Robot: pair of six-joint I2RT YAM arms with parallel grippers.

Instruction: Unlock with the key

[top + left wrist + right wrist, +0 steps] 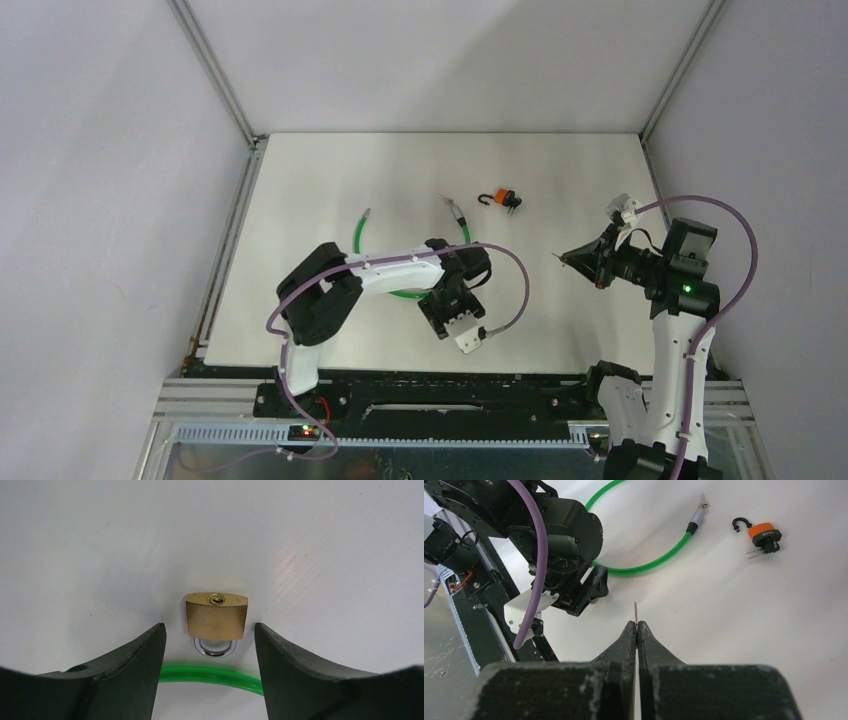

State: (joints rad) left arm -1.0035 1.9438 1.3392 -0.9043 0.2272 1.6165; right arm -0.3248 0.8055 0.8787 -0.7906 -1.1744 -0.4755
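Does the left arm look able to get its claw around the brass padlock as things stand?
Probably yes. The left claw is open with the brass padlock lying between its fingers, nothing blocking either side. The green cable passes near the shackle, so it might get nudged.

The left arm [385, 270] and the right arm [685, 350] are built of white shells and black joint housings. A looping purple cable [515, 285] runs along each, and a small green light [686, 290] glows on the right one. The left end effector [209, 629] has matte black, curved fingers [132, 662] and a white bracket [470, 338] at its wrist; the right end effector [636, 626] is the same dark, faintly speckled plastic.
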